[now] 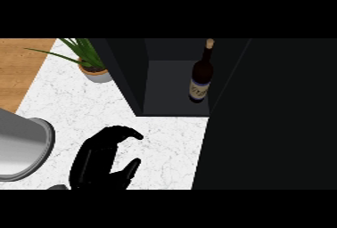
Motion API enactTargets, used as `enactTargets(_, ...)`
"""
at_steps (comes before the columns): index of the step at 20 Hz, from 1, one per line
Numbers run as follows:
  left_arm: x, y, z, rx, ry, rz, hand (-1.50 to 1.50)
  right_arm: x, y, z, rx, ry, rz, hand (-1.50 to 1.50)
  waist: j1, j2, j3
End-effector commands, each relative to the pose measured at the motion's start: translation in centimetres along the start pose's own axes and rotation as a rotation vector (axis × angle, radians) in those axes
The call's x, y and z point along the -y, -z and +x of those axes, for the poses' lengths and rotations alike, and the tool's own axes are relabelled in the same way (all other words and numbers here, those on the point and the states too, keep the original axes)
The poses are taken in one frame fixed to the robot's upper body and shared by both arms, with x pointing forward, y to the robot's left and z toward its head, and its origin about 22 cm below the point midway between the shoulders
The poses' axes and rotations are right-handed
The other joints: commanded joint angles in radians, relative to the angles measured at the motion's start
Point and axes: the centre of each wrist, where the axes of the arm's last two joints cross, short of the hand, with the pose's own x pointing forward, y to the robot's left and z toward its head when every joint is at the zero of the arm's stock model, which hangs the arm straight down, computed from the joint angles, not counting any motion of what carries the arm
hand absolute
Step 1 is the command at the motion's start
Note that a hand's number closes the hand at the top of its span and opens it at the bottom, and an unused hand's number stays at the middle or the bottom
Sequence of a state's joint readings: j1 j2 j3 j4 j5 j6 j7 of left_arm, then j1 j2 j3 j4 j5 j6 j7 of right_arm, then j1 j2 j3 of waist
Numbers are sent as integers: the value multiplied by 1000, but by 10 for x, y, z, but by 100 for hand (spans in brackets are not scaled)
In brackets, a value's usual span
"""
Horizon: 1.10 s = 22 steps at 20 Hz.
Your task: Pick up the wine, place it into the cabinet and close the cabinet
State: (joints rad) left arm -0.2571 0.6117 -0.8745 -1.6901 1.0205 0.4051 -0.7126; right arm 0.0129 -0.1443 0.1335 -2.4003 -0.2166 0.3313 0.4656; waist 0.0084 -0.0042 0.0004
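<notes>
Left hand: The left hand [99, 162] was low in the view, over the white counter [164, 142], in front of the cabinet [164, 75]. Its fingers were curled over in a hook and its thumb stuck out to the side. It held nothing.

Right hand: It did not show anywhere, so I cannot tell how it was.

Why the hand was there: I think the left hand was just waiting out of the way, because the bottle was not near it.

Wine bottle: The wine bottle [201, 75] stood up straight inside the cabinet, on its dark floor, close to the cabinet's right side. It was well apart from the left hand, farther back and more to the right.

Why the bottle was there: It looked like it was already put away, so that part of the job seemed done.

Cabinet door: A big dark door [270, 116] stood open on the right side of the cabinet. My guess is that shutting it was the part left to do.

Plant: A small plant [89, 60] in a pot sat just left of the cabinet.

Metal pot: A big shiny pot [20, 147] sat far left of the cabinet, beside the hand.
</notes>
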Motion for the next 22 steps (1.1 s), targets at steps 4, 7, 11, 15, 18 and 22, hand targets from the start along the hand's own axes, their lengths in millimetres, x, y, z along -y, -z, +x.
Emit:
enactTargets(4, -40, -21, 35, 16, -8, 10, 150, -31, -16, 19, 35, 127, 188, 150, -5, -1, -1)
enactTargets(7, -51, -37, 48, -4, -3, 22, 150, -41, 2, 25, 43, 148, 223, 150, 8, 0, -2)
enactTargets(11, -71, -46, 70, 34, 15, 60, -150, -67, -2, 40, 39, 184, 292, 150, 5, -4, -2)
enactTargets(15, -74, -48, 88, 44, -17, 92, -150, -102, 16, 41, 26, 208, 380, 150, 5, -4, -2)
enactTargets(18, -105, -74, 86, 84, -2, 133, -150, -114, 28, 44, -32, 161, 436, 150, 24, -7, -6)
enactTargets(22, -117, -84, 110, 47, 0, 173, -150, -144, 36, 38, -45, 161, 443, 150, 35, -10, -4)
